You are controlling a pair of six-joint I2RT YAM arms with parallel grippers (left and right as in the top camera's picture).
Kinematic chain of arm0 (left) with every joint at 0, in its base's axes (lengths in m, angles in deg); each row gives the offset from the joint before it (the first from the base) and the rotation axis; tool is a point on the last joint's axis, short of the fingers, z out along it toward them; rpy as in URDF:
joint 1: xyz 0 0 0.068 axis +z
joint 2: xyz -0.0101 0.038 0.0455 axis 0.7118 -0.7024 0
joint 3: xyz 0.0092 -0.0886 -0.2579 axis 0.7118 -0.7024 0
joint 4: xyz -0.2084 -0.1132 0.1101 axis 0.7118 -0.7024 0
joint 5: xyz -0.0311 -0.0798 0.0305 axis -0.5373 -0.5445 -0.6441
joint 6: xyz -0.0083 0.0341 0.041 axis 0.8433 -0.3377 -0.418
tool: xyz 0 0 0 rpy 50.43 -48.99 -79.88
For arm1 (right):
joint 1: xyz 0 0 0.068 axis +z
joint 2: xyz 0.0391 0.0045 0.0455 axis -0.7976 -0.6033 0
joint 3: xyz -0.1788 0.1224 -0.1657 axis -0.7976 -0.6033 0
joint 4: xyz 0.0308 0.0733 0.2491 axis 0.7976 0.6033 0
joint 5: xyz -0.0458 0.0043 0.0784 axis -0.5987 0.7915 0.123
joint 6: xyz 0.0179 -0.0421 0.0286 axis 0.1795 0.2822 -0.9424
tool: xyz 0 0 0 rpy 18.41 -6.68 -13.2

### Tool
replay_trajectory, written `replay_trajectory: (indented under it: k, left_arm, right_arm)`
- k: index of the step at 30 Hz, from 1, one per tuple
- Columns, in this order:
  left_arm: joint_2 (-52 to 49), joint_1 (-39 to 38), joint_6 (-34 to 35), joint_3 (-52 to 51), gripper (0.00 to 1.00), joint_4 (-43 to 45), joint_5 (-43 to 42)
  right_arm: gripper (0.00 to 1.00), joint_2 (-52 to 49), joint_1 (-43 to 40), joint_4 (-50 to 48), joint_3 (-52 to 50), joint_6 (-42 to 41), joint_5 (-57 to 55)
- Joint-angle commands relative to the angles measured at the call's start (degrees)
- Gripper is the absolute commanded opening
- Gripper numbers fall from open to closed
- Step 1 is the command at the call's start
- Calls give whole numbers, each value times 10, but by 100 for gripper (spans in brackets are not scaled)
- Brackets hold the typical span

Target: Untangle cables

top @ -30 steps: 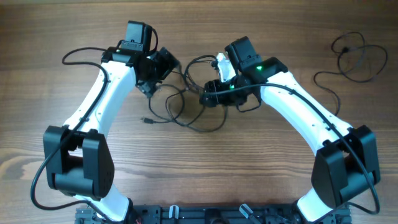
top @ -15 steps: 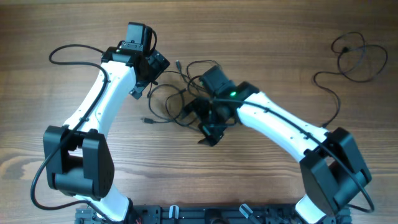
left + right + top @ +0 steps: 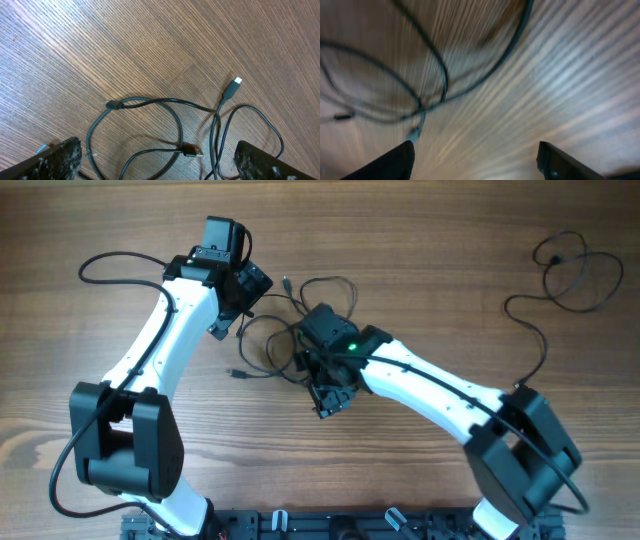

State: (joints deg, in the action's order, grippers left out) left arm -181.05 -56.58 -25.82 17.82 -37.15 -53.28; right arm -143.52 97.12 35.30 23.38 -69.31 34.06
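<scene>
A tangle of thin black cables (image 3: 272, 345) lies in loose loops on the wooden table between my two arms. In the left wrist view the loops (image 3: 150, 107) cross each other, with one plug (image 3: 231, 88) lying free and another plug (image 3: 192, 151) inside a loop. My left gripper (image 3: 155, 165) is open above the loops, holding nothing; overhead it sits at the tangle's upper left (image 3: 228, 315). My right gripper (image 3: 330, 395) is open and empty at the tangle's lower right. Its wrist view is blurred, showing cable loops (image 3: 427, 85) ahead of the open fingers (image 3: 475, 160).
A separate thin black cable (image 3: 570, 275) lies in loose loops at the far right of the table. Thick black robot wires arc off the left arm (image 3: 100, 265) and run along the right arm.
My right arm has swung left and toward the front, from over the tangle's right side to its lower right side. My left gripper shifted slightly left early on, then stayed still.
</scene>
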Motion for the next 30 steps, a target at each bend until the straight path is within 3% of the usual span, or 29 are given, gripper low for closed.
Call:
replay_trajectory:
  k: [1, 9, 13, 16, 18, 19, 21, 23, 26, 28, 30]
  left_arm:
    - [-6, 2, -1, 0, 100, -1, 12]
    - [-6, 2, -1, 0, 100, -1, 12]
    - [-6, 2, -1, 0, 100, -1, 12]
    - [-6, 2, -1, 0, 100, -1, 12]
    - [-6, 2, -1, 0, 100, -1, 12]
    - [-6, 2, -1, 0, 100, -1, 12]
    - [-6, 2, -1, 0, 100, -1, 12]
    - [-6, 2, -1, 0, 100, -1, 12]
    - [-6, 2, -1, 0, 100, -1, 12]
    - [-6, 2, -1, 0, 100, -1, 12]
    - [-6, 2, -1, 0, 100, -1, 12]
  right_arm:
    - [78, -50, 5, -20, -1, -49, -25]
    - [75, -103, -2, -20, -1, -58, -45]
    - [52, -103, -11, -1, -1, -58, -60]
    - [28, -103, -19, 9, -1, -51, -77]
    - [21, -103, -23, 3, -1, -25, -90]
    - [4, -103, -28, 3, -1, 1, -110]
    - [4, -103, -38, 0, -1, 69, -141]
    - [4, -98, -55, -20, 3, 223, -153]
    - [4, -68, -82, -30, 21, 397, -109]
    - [4, -33, -104, -57, 38, 558, -44]
    - [4, 2, -115, -76, 50, 655, -8]
